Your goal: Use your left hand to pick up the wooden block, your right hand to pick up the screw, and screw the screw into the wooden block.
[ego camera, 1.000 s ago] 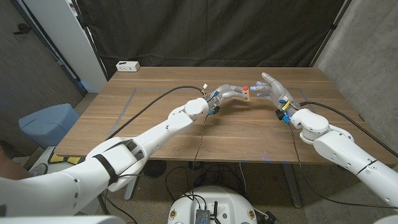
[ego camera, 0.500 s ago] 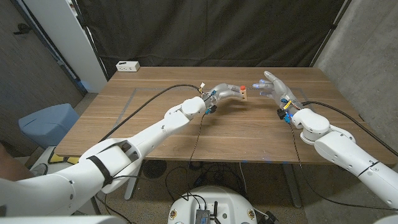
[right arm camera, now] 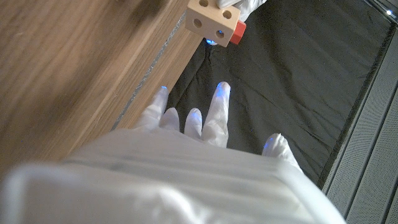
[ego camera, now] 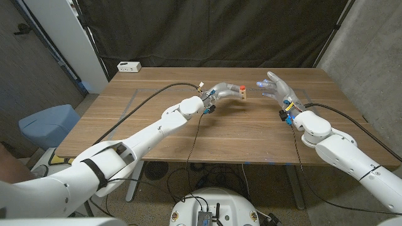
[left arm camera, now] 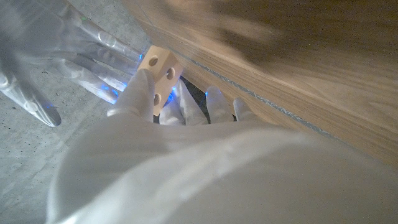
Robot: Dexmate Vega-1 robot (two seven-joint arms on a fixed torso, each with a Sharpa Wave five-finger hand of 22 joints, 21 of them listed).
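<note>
Evenly and softly lit, sharp in head view; dark backdrop. Blurred close up in both wrist views, with tabletop point(left arm camera: 298, 68) grain smeared.

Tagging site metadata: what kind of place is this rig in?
Likely a lab or test bay, not a home: black curtain backdrop, bare concrete wall, a lone wooden table with a white power strip.

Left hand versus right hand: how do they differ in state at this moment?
The left hand grips the wooden block, which carries a red part; the right hand holds nothing. The left hand's fingers curl around the block; the right hand's are spread apart. Both hang above the table.
</note>
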